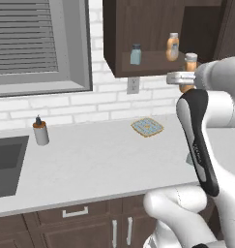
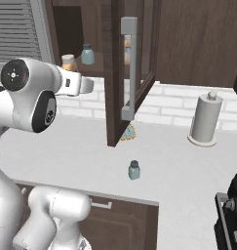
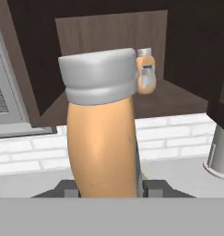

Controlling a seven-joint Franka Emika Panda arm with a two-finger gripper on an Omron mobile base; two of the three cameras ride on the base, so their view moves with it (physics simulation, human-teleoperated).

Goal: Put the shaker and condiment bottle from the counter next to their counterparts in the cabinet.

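Observation:
My gripper (image 3: 106, 190) is shut on the condiment bottle (image 3: 102, 147), an orange bottle with a pale cap, held upright in front of the open cabinet (image 1: 148, 65). The base views show this held bottle (image 1: 189, 62) (image 2: 69, 62) at shelf height, just outside the cabinet's front edge. On the shelf stand the counterpart orange bottle (image 1: 172, 47) (image 3: 145, 71) and, left of it, the counterpart shaker (image 1: 135, 54) (image 2: 88, 53). The other shaker (image 2: 134, 170), blue-grey with a dark cap, stands on the counter (image 2: 178, 171) near its front edge, below the open door.
The cabinet door (image 2: 132, 73) hangs open to the right of the hand. A pump dispenser (image 1: 40, 131) stands by the sink (image 1: 5, 162). A blue patterned cloth (image 1: 147, 127) lies near the wall, and a paper towel roll (image 2: 206, 118) stands at the right.

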